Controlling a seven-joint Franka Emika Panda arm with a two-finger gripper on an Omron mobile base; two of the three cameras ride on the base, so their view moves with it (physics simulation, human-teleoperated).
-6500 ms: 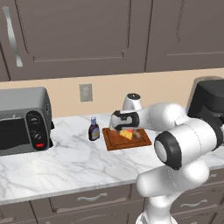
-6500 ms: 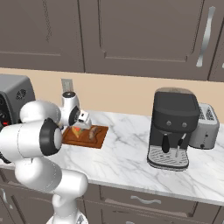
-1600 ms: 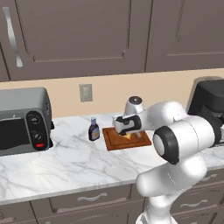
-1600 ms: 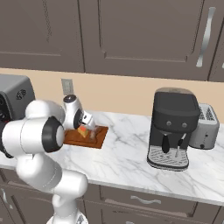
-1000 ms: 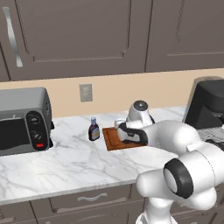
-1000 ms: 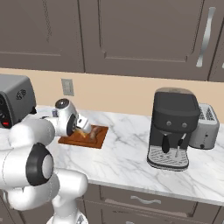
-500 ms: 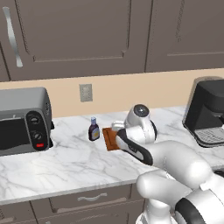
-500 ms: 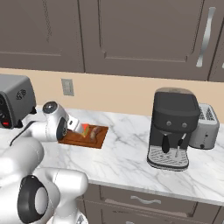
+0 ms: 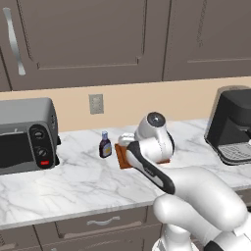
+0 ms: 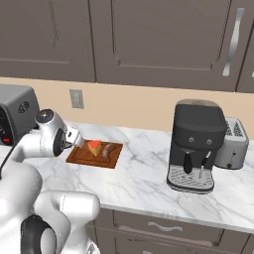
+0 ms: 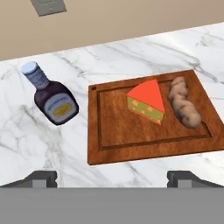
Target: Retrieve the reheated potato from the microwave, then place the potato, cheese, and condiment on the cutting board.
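The reddish-brown cutting board (image 11: 122,131) lies on the marble counter. On it sit the orange cheese wedge (image 11: 146,100) and, to its right, a lumpy brown potato (image 11: 183,107). In the right base view the cheese (image 10: 94,147) and potato (image 10: 105,152) rest on the board (image 10: 79,157). The condiment bottle (image 11: 54,98) stands on the counter left of the board, apart from it, and shows in the left base view too (image 9: 105,145). My gripper (image 11: 113,177) is open and holds nothing, hovering above the board's near edge. The microwave is out of view.
A silver toaster oven (image 9: 24,135) with round knobs stands at the counter's left end. A black coffee machine (image 10: 196,144) and a small toaster (image 10: 233,144) stand to the right. My arm hides most of the board (image 9: 122,159) in the left base view.
The gripper was low over the board at the cheese; it has since drawn back toward the near edge and risen. The arm has folded low. Cheese and potato stay on the board.
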